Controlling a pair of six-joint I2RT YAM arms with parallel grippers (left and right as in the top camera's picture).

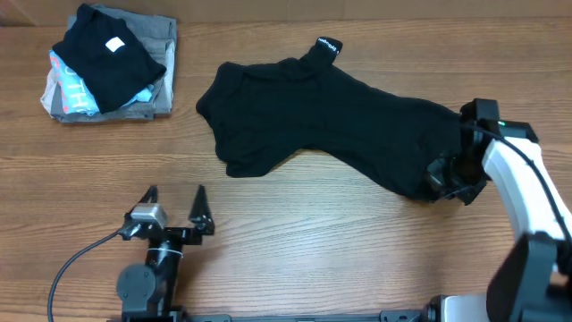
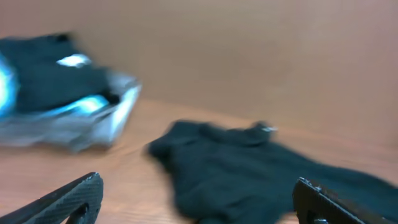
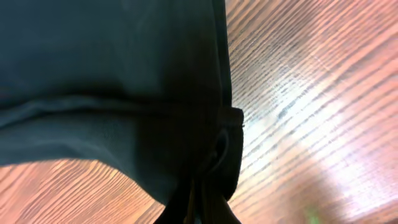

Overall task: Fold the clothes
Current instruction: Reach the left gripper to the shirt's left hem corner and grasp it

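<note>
Wood grain ran bare across most of the desk (image 1: 313, 259), with a stack of folded garments (image 1: 112, 67) parked at the far left corner: a black piece with a white square label on top, grey and light blue beneath it. That pile was not my job at this moment.

The black shirt (image 1: 331, 125) was. It lay across the middle and right of the desk, well apart from the stack, stretched in a long slanted shape with its collar (image 1: 328, 46) pointing to the far edge. It lay as a rumpled single spread. I could see no edge brought over onto another, no sleeve tucked in and no crease set.

My right gripper (image 1: 447, 179) was closed tight on the shirt's right end. In the right wrist view the dark cloth filled the frame and gathered into a pinched seam just where my fingers met, with bare desk beside it. Which part of the garment I had, hem or sleeve, I could not tell.

My left gripper (image 1: 175, 195) stood at the near edge with its jaws spread wide, holding nothing and well short of the cloth. Its own camera looked out, blurred, over shirt and stack.

By my reckoning the task was barely begun. The shirt had been caught at one end, and I judged that laying it out flat came first. Every fold was left to do, and so was setting the shirt aside tidy.
</note>
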